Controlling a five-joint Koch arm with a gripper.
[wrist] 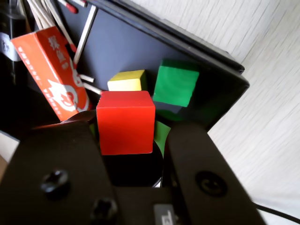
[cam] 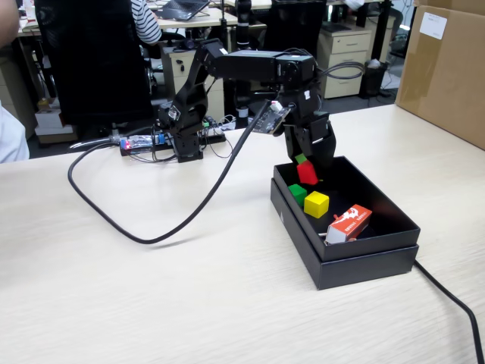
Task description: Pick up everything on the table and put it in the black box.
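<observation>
Wrist view: gripper (wrist: 136, 140) has the red cube (wrist: 125, 122) between its two black jaws. The left jaw touches the cube's left face; the right jaw shows a thin gap with a green pad behind it, so contact on that side is unclear. Reads as clamped on the cube, and the cube looks off the box floor.

Below the cube is the inside of the black box (wrist: 117, 42). The yellow cube (wrist: 126, 80) and the green cube (wrist: 176, 85) sit on the box floor, side by side, near the box corner. An orange-red and white printed carton (wrist: 54, 70) lies left of them, with matchsticks (wrist: 84, 35) scattered on the floor beside it.

Fixed view: the arm reaches from its base at the back of the table (cam: 114, 296) and points down into the far left part of the black box (cam: 356, 262). The gripper (cam: 309, 171) carries the red cube (cam: 308, 173) just above the box floor, near the back wall. The green cube (cam: 297, 194) and yellow cube (cam: 316, 204) touch or nearly touch, just in front of the red one. The printed carton (cam: 349, 224) lies toward the front right of the box. A black cable (cam: 151, 227) loops across the tabletop from the arm. A big brown cardboard carton (cam: 447, 68) stands at the right rear of the table.
</observation>
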